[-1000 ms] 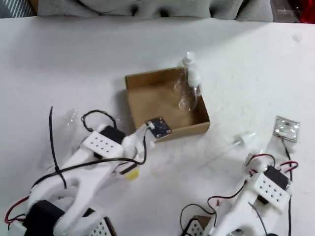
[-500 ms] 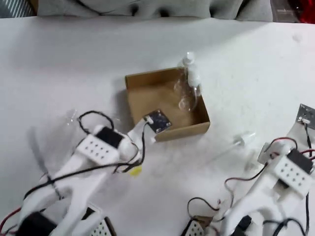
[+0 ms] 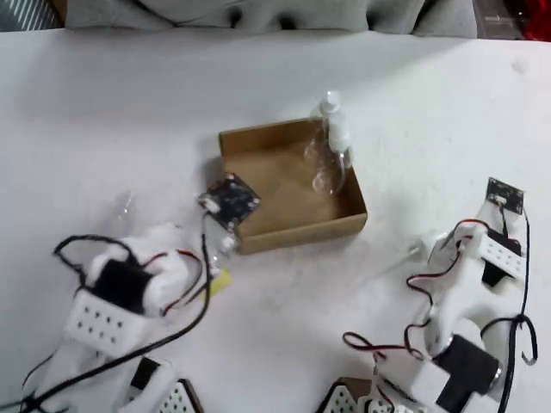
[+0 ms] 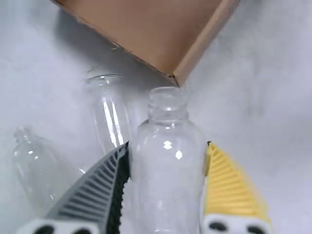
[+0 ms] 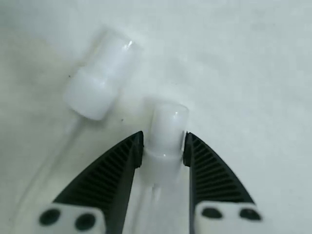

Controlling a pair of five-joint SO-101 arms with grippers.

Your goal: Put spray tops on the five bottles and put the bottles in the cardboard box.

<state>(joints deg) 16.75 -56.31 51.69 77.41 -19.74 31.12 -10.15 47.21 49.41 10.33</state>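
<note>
1. Far left, a loose bottle and a second loose bottle lie uncapped on the desk, just beside the left arm's working spot. A careless swing there could send them rolling.
2. The left gripper has its grey and yellow fingers clamped on the body of a clear open bottle, neck pointing towards the near corner of the cardboard box. The plastic looks slick, so I'd expect it to twist or slip if pressed from above.
3. In the box's far right corner are the capped bottles. The rest of the box floor is free, but its near wall stands close to the held bottle's neck.
4. The right gripper has its black fingers closed on a spray top. A second spray top lies just beside it and could be knocked aside.
5. The likely snag is getting the thin tube into that narrow neck, since any tilt would miss it. Bare desk between the arms, in front of the box, gives room to meet.
</note>
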